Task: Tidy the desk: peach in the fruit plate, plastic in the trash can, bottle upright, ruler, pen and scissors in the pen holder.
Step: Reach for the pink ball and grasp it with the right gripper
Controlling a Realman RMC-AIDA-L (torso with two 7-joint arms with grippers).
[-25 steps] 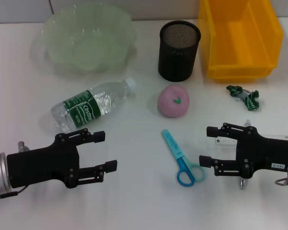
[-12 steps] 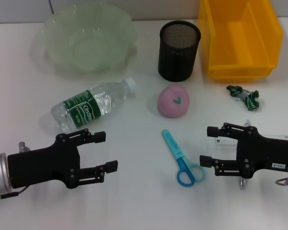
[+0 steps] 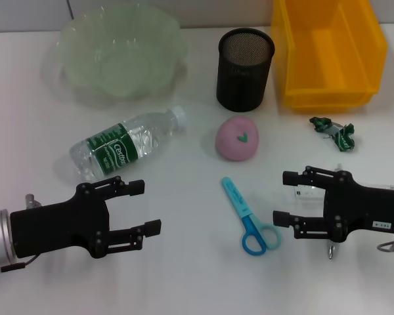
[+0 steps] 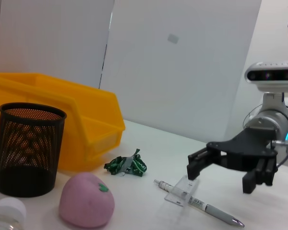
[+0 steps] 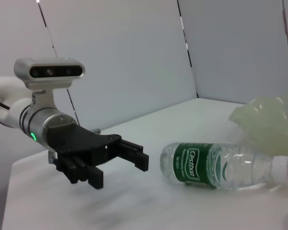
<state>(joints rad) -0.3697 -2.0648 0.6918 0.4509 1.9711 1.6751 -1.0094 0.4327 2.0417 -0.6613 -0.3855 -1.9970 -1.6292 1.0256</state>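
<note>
Nothing has moved: the pink round peach (image 3: 237, 139) lies just beyond the blue plastic scissors (image 3: 249, 214), flanked by the spread left gripper (image 3: 143, 207) and spread right gripper (image 3: 284, 197).

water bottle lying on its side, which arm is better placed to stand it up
Left. The water bottle lies just beyond the open left pincer, on the robot's left. The open right pincer hovers past the scissors, over the pen.
</note>
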